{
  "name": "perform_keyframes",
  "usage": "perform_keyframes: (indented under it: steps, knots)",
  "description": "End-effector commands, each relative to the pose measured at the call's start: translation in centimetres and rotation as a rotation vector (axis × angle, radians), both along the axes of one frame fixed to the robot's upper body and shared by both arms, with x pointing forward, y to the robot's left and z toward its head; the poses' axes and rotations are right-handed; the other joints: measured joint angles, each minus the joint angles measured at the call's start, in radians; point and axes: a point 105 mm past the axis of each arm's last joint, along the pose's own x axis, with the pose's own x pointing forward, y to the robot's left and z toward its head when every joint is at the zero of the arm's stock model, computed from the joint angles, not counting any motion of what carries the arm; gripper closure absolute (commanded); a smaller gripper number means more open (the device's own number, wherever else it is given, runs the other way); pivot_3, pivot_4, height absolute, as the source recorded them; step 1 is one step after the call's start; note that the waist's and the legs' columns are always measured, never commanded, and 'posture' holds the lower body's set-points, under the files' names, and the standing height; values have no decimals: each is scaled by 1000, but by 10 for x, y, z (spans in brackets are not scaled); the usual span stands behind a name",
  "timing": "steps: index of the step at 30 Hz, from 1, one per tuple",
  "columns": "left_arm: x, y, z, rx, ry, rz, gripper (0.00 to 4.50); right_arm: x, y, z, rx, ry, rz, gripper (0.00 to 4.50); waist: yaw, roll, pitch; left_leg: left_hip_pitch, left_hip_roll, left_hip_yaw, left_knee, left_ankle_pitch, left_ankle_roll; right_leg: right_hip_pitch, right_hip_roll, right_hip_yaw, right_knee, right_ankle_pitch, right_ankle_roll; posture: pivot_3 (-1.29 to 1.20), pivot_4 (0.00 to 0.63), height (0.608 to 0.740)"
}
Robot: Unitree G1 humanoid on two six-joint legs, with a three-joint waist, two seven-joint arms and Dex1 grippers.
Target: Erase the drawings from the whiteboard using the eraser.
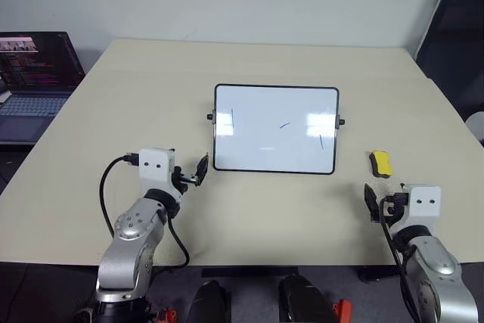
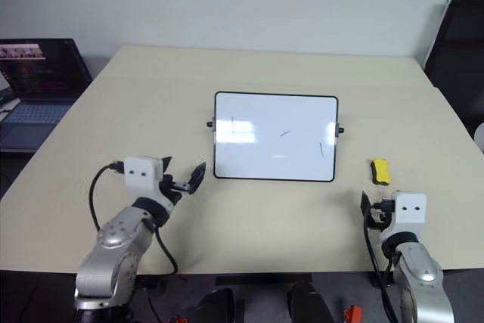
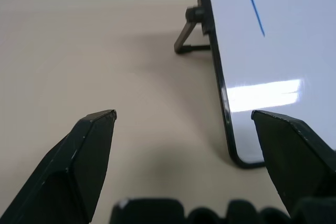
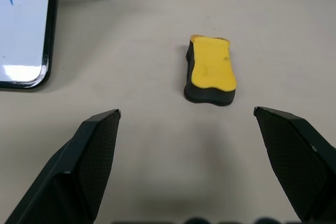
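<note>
The whiteboard [image 1: 257, 111] stands propped on the beige table [image 1: 151, 96], black-framed, with side knobs. The drawings [image 1: 284, 124] are a few short thin blue-black strokes spread across it; one stroke [image 3: 255, 12] appears in the left wrist view. The eraser [image 4: 211, 70], a yellow block on a dark base, lies flat on the table right of the board [image 1: 380, 163]. My right gripper [image 4: 186, 111] is open just short of the eraser, nothing between its fingers. By the board's near left corner [image 3: 236, 156], my left gripper [image 3: 184, 114] is open and empty.
An open laptop [image 1: 34, 73] sits on a lower surface off the table's left edge. A dark chair [image 1: 457, 35] stands at the back right. A black cable [image 1: 106, 187] loops from my left wrist. The table's front edge runs just behind both hands.
</note>
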Motion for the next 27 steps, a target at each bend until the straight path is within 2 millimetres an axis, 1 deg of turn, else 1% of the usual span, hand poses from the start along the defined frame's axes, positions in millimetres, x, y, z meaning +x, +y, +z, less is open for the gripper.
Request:
perform_keyframes:
  steps: [1,2,4,9,12,15,17,18,19,22,23,24,27]
  knots:
    - [0,-6,15,-11,-58,-11,0,2,-1,19,-14,-51,6,35,0,0,0,0,0,0,0,0,0,0,0,0,0,0,0,0,150,740]
    - [1,-7,15,-12,-67,-17,0,3,-3,18,-15,-47,5,35,0,0,0,0,0,0,1,0,0,0,0,0,0,0,0,0,150,740]
    - [0,-3,15,-20,-68,6,0,3,-5,18,-28,-39,3,35,0,0,0,0,0,0,2,0,0,0,0,0,0,0,0,0,150,740]
    - [-8,-3,24,24,-102,-63,0,4,4,28,-19,-47,71,35,0,0,0,0,0,0,2,0,0,0,0,0,0,0,0,0,150,740]
    - [-9,1,41,65,-171,-137,0,6,8,31,-2,-43,93,35,0,0,0,0,0,0,1,0,0,0,0,0,0,0,0,0,150,740]
    - [-8,3,52,123,-205,-240,0,10,20,34,-20,-41,133,35,0,0,0,0,0,0,2,0,0,0,0,0,0,0,0,0,150,740]
    - [-5,-14,62,185,-225,-373,0,16,16,45,-20,-43,102,35,0,0,0,0,0,0,2,0,0,0,0,0,0,0,0,0,150,740]
    - [-4,-17,65,200,-231,-413,0,17,17,49,-15,-45,92,35,0,0,0,0,0,0,2,0,0,0,0,0,0,0,0,0,150,740]
    - [-3,-24,70,186,-238,-470,0,19,19,52,-7,-37,93,35,0,0,0,0,-1,0,2,0,0,0,-1,1,0,0,0,0,150,740]
    - [1,-54,78,196,-240,-695,0,24,15,65,28,-41,65,35,6,0,0,-1,-1,0,3,0,0,0,-1,0,-1,0,0,0,150,740]
    - [3,-57,78,206,-238,-732,0,26,17,68,43,-46,61,35,6,0,0,-1,-1,0,3,0,0,0,-1,-1,-1,0,0,0,150,740]
    - [4,-65,83,211,-241,-799,0,29,16,72,58,-49,50,35,5,0,0,-1,-1,0,3,0,0,0,0,0,-1,0,0,0,150,740]
    - [4,-87,96,195,-236,-990,0,42,5,70,78,3,-10,35,2,0,1,-3,0,-1,2,0,0,-1,1,-1,0,0,0,0,150,740]
